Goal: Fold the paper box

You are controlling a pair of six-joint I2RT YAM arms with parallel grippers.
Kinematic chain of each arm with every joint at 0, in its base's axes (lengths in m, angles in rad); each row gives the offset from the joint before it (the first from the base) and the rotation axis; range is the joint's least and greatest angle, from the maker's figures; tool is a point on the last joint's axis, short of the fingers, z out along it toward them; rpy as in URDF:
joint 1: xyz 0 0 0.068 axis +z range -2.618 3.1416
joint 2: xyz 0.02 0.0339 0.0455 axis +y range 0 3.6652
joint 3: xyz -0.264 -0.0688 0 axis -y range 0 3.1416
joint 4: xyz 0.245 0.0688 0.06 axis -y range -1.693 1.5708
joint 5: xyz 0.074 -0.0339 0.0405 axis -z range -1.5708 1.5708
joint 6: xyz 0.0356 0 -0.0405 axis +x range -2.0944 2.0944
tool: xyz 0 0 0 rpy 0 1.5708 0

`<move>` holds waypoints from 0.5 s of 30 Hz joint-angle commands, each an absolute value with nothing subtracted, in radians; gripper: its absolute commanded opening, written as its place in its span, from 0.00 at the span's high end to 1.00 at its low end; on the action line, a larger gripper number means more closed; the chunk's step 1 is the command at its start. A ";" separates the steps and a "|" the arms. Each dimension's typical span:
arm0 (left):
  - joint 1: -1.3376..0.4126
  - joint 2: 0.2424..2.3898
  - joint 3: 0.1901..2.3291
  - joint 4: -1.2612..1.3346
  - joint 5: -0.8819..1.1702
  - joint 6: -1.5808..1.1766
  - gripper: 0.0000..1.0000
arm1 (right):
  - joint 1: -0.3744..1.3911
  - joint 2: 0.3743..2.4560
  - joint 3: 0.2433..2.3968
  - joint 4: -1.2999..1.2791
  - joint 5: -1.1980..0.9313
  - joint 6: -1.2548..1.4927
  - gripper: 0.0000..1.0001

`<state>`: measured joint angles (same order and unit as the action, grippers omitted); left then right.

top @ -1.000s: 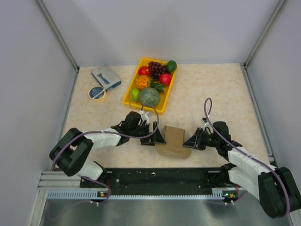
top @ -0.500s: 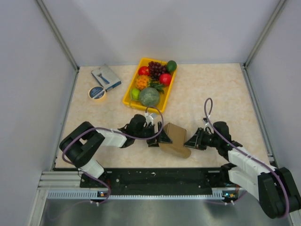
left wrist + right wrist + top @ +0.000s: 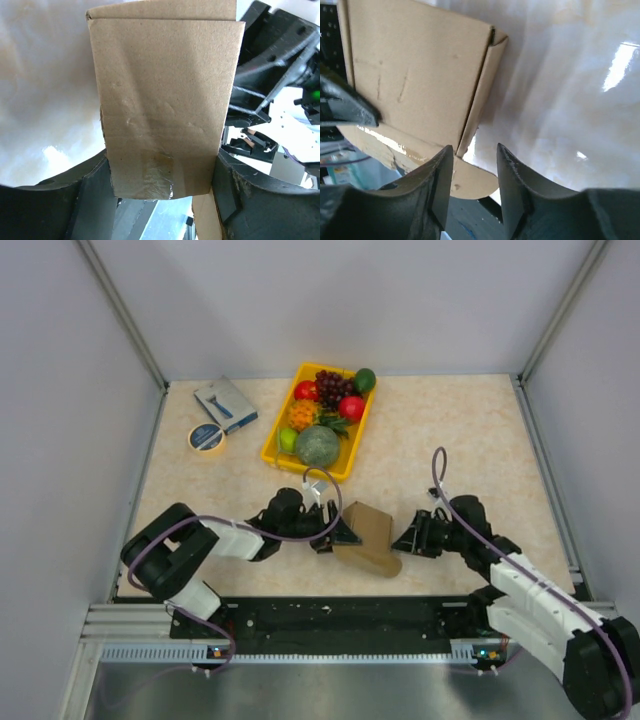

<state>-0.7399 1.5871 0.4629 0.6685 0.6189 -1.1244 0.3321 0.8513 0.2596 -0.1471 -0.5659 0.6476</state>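
Beige tabletop (image 3: 470, 440), lower centre: left gripper (image 3: 342, 533) clamps the box (image 3: 372, 532); right gripper (image 3: 407, 539), narrowly parted, holds nothing. Box looks light, stiff, creasable; grip flap edges.

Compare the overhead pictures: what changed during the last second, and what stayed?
The left gripper, with the paper box between its jaws, turned the box slightly clockwise as its elbow swung inward. The right gripper stayed at the box's right edge, jaws open. The yellow tray and tape roll stayed put.
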 commanded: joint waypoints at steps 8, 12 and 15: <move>-0.658 1.212 0.471 0.298 0.621 -1.111 0.37 | 0.987 0.759 0.727 -0.569 0.077 0.370 0.22; -0.608 1.114 0.482 0.147 0.652 -1.155 0.37 | 1.398 0.915 0.938 -0.604 0.554 0.227 0.18; -0.563 1.065 0.479 0.079 0.719 -1.212 0.38 | 1.589 1.104 1.014 -0.600 0.796 0.111 0.13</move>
